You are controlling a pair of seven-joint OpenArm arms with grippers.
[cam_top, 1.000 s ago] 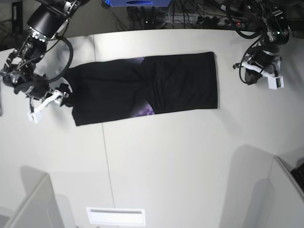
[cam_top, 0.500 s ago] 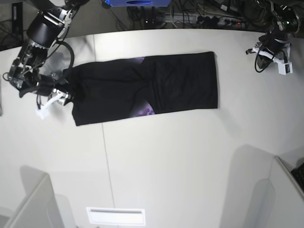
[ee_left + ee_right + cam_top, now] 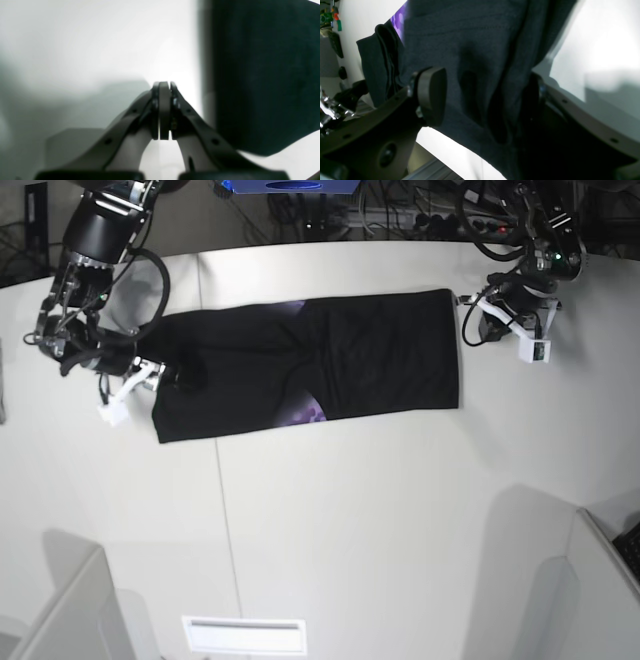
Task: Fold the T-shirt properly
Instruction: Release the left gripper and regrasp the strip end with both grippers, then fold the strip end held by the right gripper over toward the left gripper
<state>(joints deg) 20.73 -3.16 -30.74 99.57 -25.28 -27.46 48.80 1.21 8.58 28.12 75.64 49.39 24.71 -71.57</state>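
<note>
- Base view: the T-shirt (image 3: pixel 305 365) lies as a long black strip across the white table (image 3: pixel 350 520). The right gripper (image 3: pixel 150 380) straddles its near end, further over the cloth than half a second ago; the left gripper (image 3: pixel 520 330), then up by the cables, now sits just beside the far end.
- Left wrist view: claw clenched on nothing, cloth edge (image 3: pixel 260 75) alongside.
- Right wrist view: claw spread wide around the bunched hem (image 3: pixel 480 82), not yet pinching. Next, I judge: close, lift, fold lengthwise.
</note>
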